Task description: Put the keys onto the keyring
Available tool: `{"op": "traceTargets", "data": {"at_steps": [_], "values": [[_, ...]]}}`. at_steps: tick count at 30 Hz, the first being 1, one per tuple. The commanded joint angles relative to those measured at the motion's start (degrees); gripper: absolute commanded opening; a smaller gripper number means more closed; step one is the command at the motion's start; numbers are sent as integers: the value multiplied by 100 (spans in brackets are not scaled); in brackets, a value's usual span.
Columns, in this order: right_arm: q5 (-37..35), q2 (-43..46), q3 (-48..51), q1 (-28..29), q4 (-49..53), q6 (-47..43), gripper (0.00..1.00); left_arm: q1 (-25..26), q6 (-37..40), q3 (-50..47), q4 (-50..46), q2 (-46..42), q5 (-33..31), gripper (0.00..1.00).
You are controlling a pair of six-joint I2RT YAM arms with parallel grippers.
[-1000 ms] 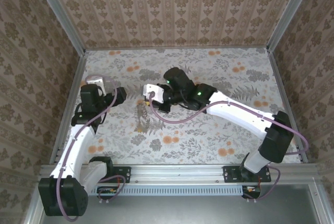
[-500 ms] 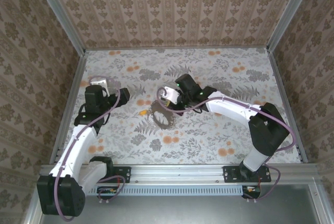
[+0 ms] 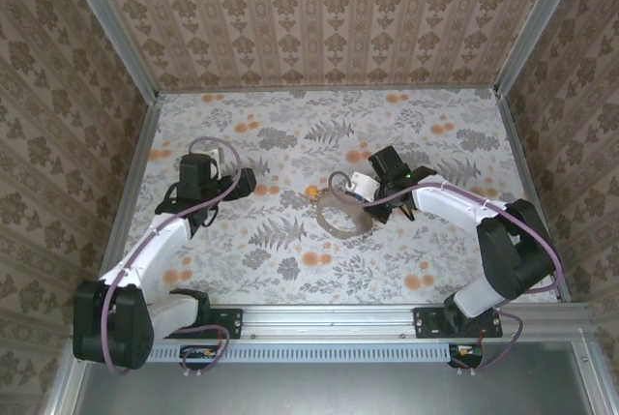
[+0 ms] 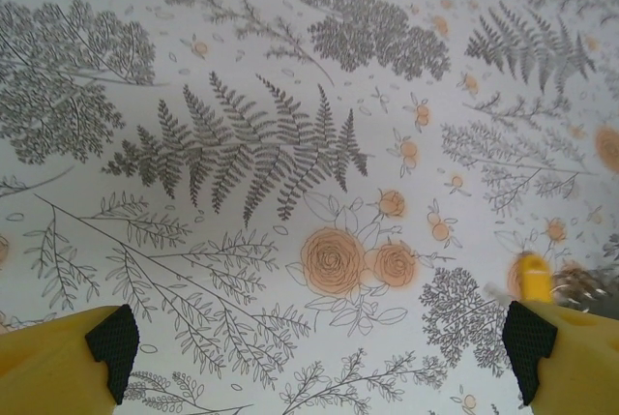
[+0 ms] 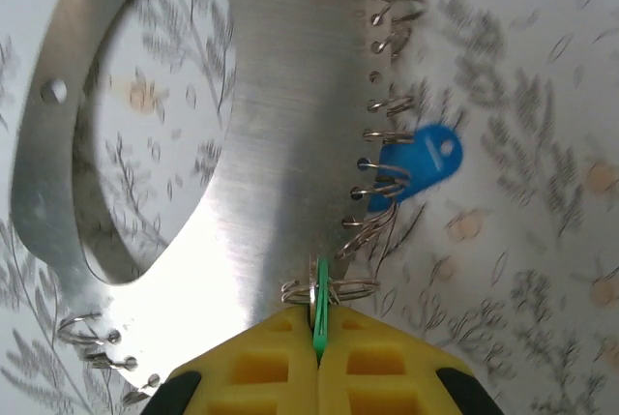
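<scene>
Brushed metal, the keyring [image 5: 280,144] is a broad band edged with small wire rings [image 5: 391,103]. My right gripper [image 5: 317,342] is pinched tight on a green key [image 5: 320,304], which touches one ring at the keyring's edge. A blue key [image 5: 418,162] lies against that same edge. A yellow-orange key [image 3: 311,190] is hooked on the keyring, toward my left gripper [image 4: 319,342], whose jaws are spread wide, well apart from the keyring.

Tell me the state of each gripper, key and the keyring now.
left gripper: open, empty.
right gripper: shut on green key.
keyring: close in front of right gripper.
green key: pinched, at a small ring.
blue key: hooked on a keyring ring.
yellow key: hooked on a keyring ring.
</scene>
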State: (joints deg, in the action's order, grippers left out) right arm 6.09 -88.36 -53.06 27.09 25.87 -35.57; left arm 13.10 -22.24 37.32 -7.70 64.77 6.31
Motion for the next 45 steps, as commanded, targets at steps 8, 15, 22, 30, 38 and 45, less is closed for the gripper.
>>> {"op": "traceTargets", "data": {"at_steps": [8, 15, 22, 30, 38, 45], "values": [[-1372, -639, -131, -273, 1203, 66, 5, 153, 322, 258, 173, 306, 68, 100], [-1568, -727, -205, -387, 1445, -29, 17, 184, 465, 141, 244, 290, -213, 100], [-1521, -424, -214, -574, 1343, 40, 37, 184, 624, -212, 305, -413, -1496, 100], [-256, 1639, 356, -1176, -213, 768, 56, 194, 1301, -120, -98, -957, -2392, 100], [106, 4335, 1669, -1665, -2900, 2257, 100, 378, 2502, -623, 952, -1521, -1824, 100], [-1218, 4982, 3235, -1680, -4854, 3229, 100, 81, 3032, -1599, 2878, -852, -1361, 100]]}}
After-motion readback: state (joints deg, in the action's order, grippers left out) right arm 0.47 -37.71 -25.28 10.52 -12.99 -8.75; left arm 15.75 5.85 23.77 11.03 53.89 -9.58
